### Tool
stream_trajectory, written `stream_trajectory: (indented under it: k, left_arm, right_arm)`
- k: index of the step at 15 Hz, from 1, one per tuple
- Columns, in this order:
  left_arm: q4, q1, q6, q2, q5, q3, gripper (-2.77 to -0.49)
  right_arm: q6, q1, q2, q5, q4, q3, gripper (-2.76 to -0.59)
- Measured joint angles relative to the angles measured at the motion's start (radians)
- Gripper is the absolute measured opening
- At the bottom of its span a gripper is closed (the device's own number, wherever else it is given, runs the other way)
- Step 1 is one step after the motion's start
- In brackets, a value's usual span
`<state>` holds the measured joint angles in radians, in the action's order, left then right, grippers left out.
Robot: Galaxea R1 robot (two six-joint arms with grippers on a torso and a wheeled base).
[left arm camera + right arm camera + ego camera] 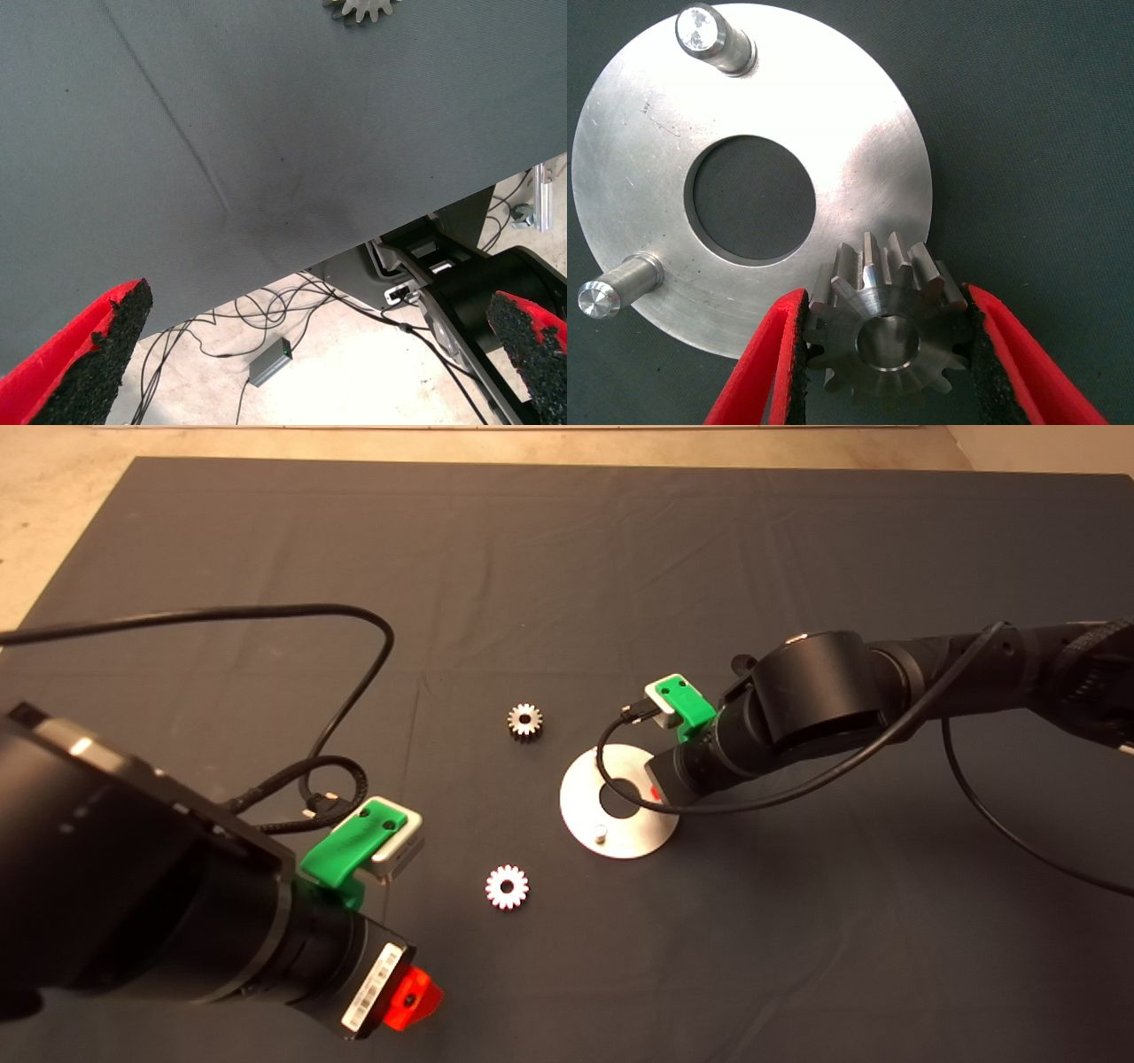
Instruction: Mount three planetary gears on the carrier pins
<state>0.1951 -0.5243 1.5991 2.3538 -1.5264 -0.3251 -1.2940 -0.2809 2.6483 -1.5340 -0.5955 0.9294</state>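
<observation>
Gear point(888, 341) sits clenched in the right pincer point(886, 354) over the disc point(859, 142); left pincer point(310, 354) released above the mat point(567, 558).

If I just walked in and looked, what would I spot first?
Probably the shiny round disc in the middle of the dark mat, with the right gripper over it pinching one little gear between its red fingers. Two more gears lie loose on the mat, one beyond the disc's left side and one nearer the camera. The left gripper waits open at the lower left.
</observation>
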Motion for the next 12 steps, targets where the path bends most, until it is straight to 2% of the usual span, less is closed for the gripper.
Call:
stream_trajectory:
  k: [12]
  left_arm:
    - [0.000,0.000,0.000,0.000,0.000,0.000,-0.50]
  right_arm:
    - [0.000,0.000,0.001,0.000,-0.014,0.004,-2.34]
